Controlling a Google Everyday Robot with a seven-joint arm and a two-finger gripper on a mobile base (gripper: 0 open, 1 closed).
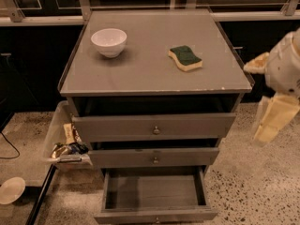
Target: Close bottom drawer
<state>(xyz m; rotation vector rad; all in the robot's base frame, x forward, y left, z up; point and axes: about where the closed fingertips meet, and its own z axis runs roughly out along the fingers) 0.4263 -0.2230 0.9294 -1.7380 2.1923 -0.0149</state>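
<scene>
The bottom drawer (154,193) of the grey cabinet (150,74) is pulled far out and its inside is empty. Its front panel (157,215) sits at the lower edge of the camera view. The mid drawer (154,157) and the top drawer (153,126) above it stand slightly out, each with a small round knob. My gripper (273,118), white and cream, hangs to the right of the cabinet a little higher than the cabinet top. It is apart from all drawers and holds nothing that I can see.
A white bowl (108,41) and a green-and-yellow sponge (185,58) lie on the cabinet top. A clear bin with snack packets (63,144) stands against the cabinet's left side. A white round object (10,190) and a black pole (40,198) are on the speckled floor at left.
</scene>
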